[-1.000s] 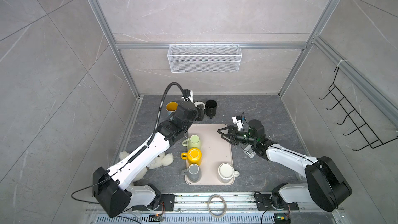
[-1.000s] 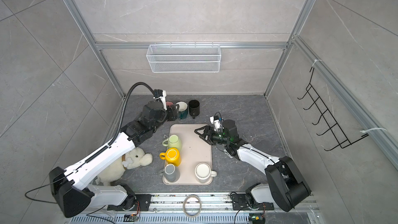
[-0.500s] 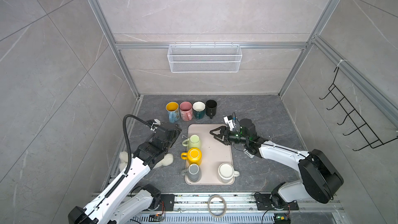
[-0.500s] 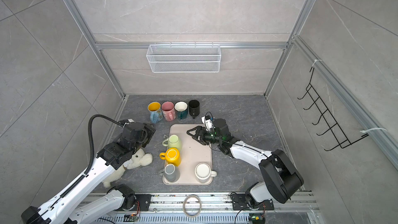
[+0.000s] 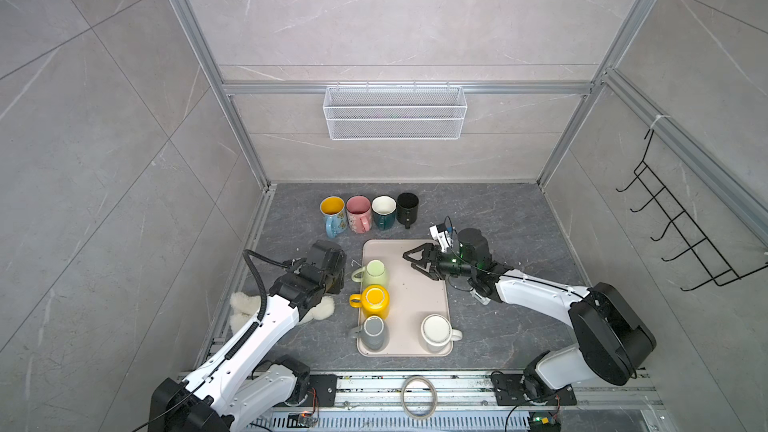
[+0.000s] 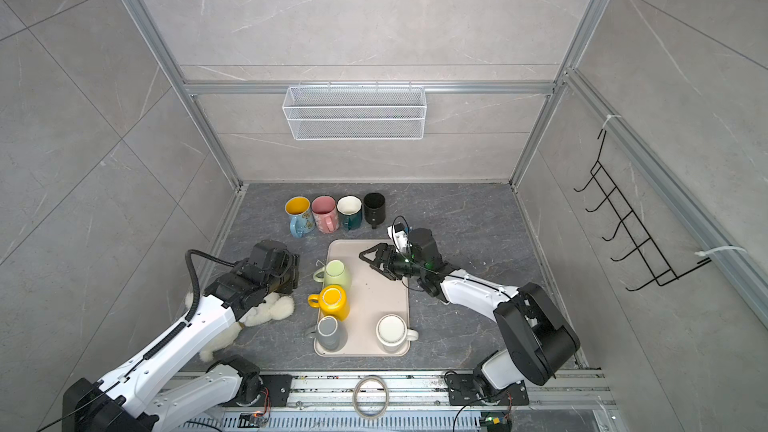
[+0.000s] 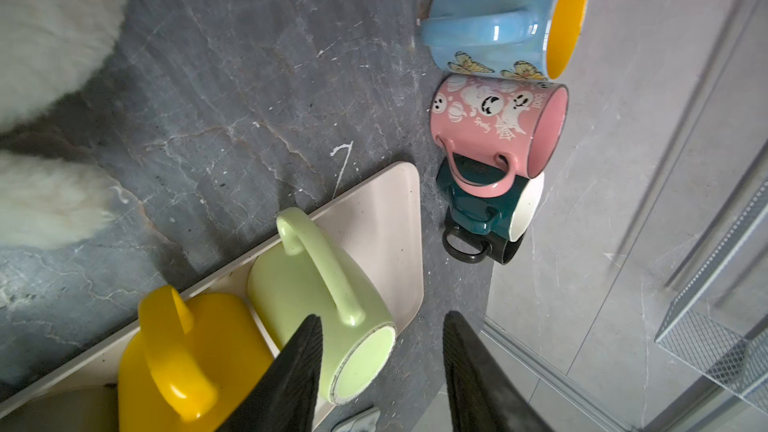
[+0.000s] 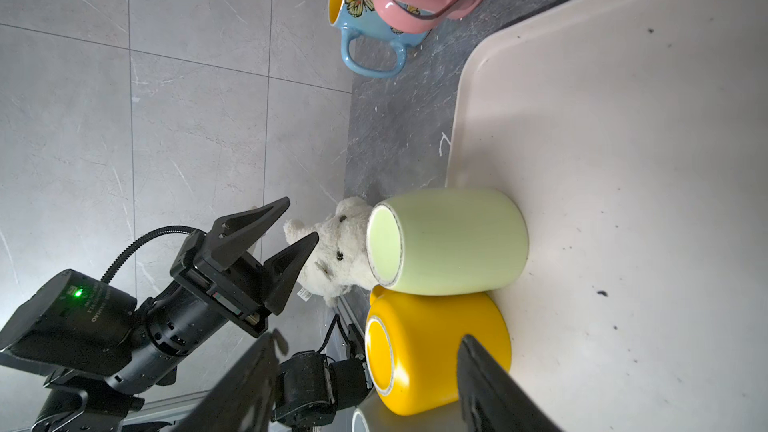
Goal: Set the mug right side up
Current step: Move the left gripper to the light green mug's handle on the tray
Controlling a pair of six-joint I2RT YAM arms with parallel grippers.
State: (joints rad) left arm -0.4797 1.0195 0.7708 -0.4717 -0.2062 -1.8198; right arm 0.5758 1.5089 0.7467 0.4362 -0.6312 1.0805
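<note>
Several mugs stand bottom up on the beige tray (image 5: 419,297): a light green mug (image 5: 375,274) (image 7: 316,284) (image 8: 453,241), a yellow mug (image 5: 374,301) (image 8: 432,351), a grey mug (image 5: 372,332) and a white mug (image 5: 435,332). My left gripper (image 5: 337,274) (image 7: 382,315) hovers open just left of the green mug's handle and holds nothing. Over the tray's far right part, my right gripper (image 5: 409,261) (image 8: 368,336) is open and empty. It points toward the green and yellow mugs without touching them.
A blue mug (image 5: 332,214), a pink mug (image 5: 358,211), a teal mug (image 5: 383,211) and a black mug (image 5: 407,207) stand upright in a row behind the tray. A white plush toy (image 5: 241,309) lies under the left arm. A wire basket (image 5: 395,112) hangs on the back wall.
My left arm has drawn back from the row of upright mugs and come down beside the tray's left edge. My right gripper has slid left over the tray.
</note>
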